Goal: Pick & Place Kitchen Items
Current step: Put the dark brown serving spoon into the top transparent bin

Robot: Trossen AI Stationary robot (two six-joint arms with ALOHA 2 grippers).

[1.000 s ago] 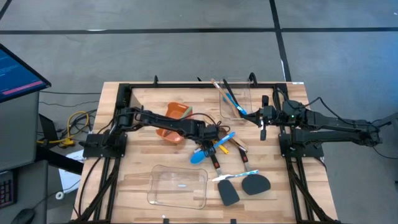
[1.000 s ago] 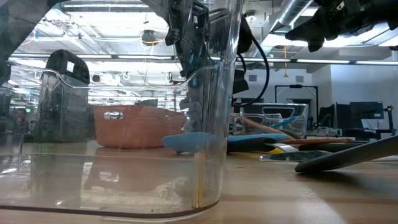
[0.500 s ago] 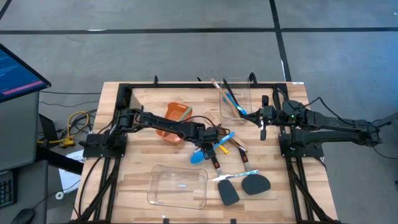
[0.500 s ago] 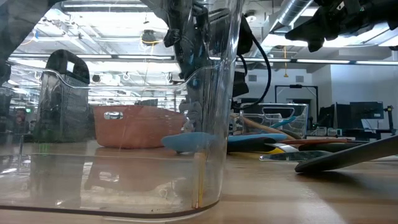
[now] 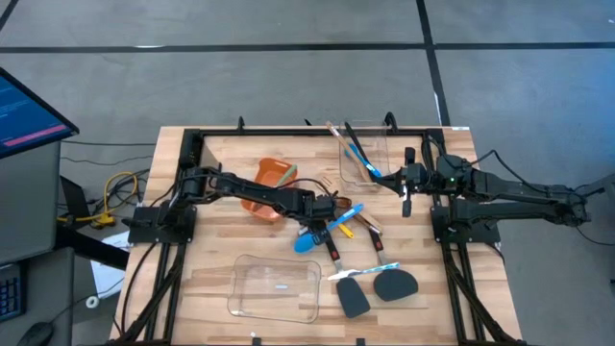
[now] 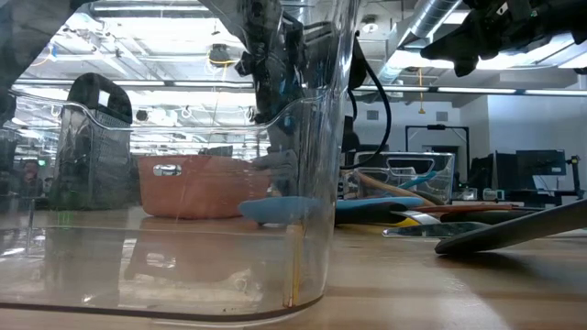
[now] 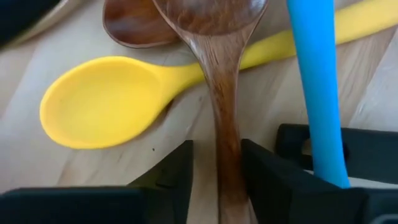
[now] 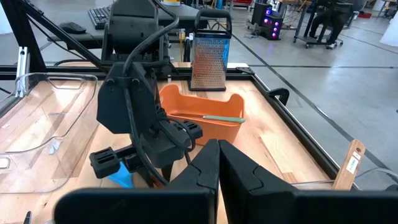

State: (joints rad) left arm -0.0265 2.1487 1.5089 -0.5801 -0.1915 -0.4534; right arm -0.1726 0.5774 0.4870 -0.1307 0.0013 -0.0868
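Reaching low over the utensil pile beside the orange bin (image 5: 269, 188), the left gripper (image 7: 214, 177) has its fingers on either side of a wooden spoon's (image 7: 219, 93) handle, seemingly touching it, though a firm grasp can't be confirmed. A yellow spoon (image 7: 118, 99) lies against it and a blue spoon (image 7: 317, 87) beside it. The right gripper (image 8: 217, 163) hovers clenched, empty, well apart from the bin. The bin holds a green-handled tool (image 8: 222, 118); the clear container (image 5: 365, 154) beyond the pile holds a blue-handled utensil.
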